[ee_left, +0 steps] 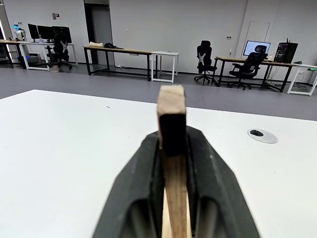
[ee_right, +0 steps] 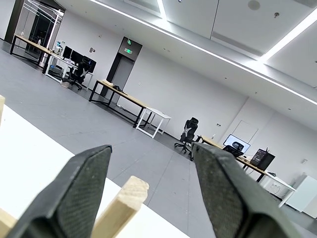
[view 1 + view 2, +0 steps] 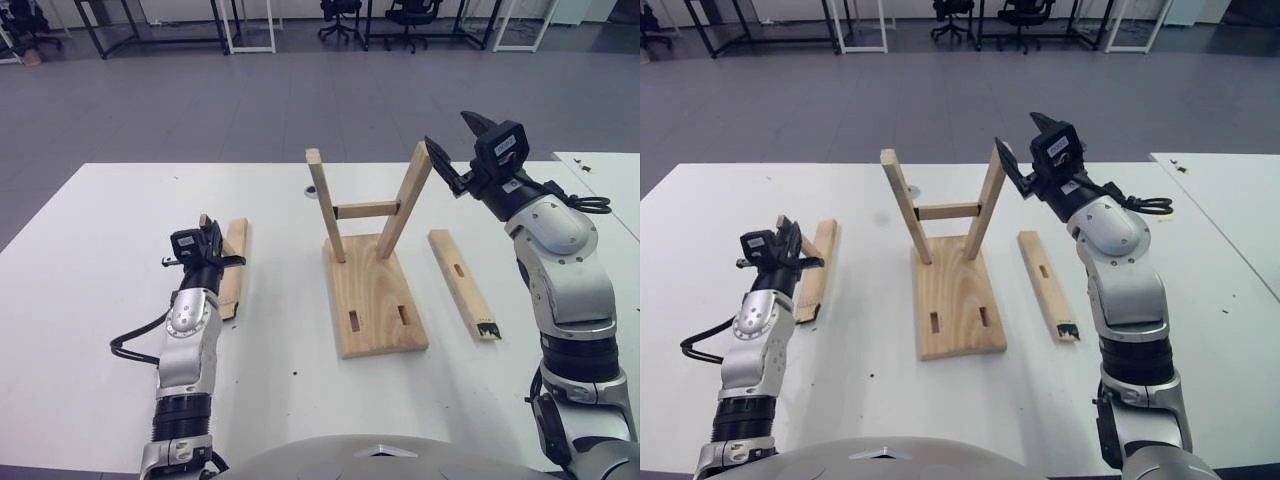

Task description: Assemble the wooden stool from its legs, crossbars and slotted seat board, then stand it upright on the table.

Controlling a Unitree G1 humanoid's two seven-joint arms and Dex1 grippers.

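The slotted seat board (image 3: 375,300) lies flat at mid-table. Two legs (image 3: 325,205) stand tilted in its far slots, joined by a crossbar (image 3: 366,210); the two near slots are empty. My right gripper (image 3: 455,150) is open at the top end of the right-hand leg (image 2: 121,206), which shows between its fingers (image 2: 81,193) without touching them. At the left, my left gripper (image 3: 210,243) is shut on a thin wooden piece (image 1: 173,148) held low over the table. A loose leg (image 3: 233,265) lies just beside it, and another loose leg (image 3: 462,282) lies right of the board.
The white table (image 3: 90,300) has bare room in front of the board and at the far left. A round cable port (image 1: 262,135) sits in the tabletop behind the stool parts. A second table (image 3: 610,170) adjoins at the right.
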